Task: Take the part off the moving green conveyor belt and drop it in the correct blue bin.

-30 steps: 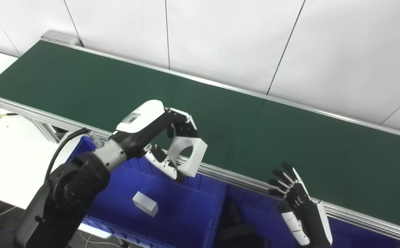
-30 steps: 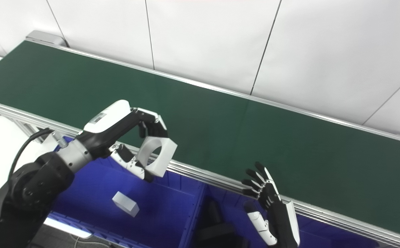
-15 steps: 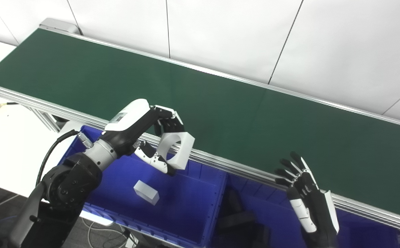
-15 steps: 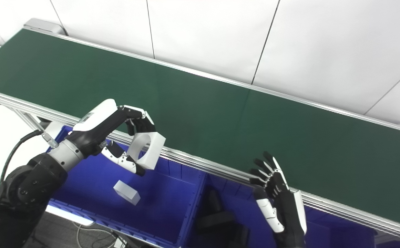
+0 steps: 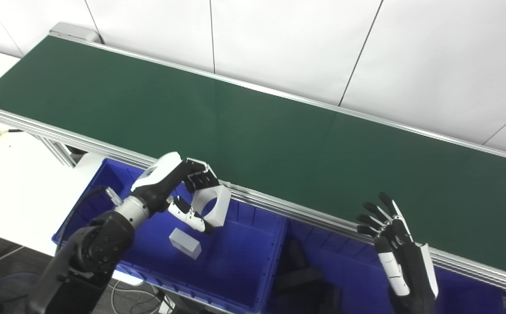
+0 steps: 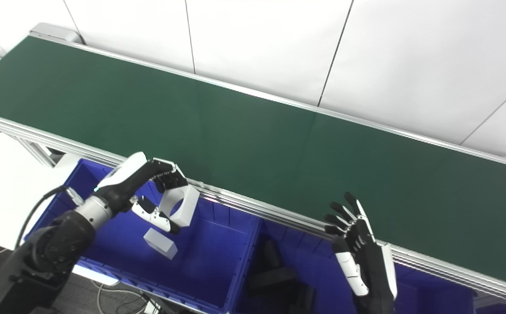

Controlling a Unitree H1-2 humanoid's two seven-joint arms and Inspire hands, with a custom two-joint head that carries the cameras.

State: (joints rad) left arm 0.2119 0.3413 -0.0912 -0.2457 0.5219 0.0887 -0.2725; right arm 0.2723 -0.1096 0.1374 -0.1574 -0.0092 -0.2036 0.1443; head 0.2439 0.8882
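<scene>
L hand (image 5: 185, 192) gripping white part (image 5: 212, 205) over blue bin (image 5: 253, 257), R hand (image 5: 399, 257) spread, empty.
Part prob. rigid, light; fingers at 12, thumb at 7 on rim.

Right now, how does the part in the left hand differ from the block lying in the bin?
The part has a round hole; the block looks solid. The part hangs in the left hand above the bin; the block lies on its floor. Both are white.

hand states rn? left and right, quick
Left hand: shut on the white block with a round hole, over the left blue bin.
Right hand: open, fingers spread, holding nothing.
</scene>
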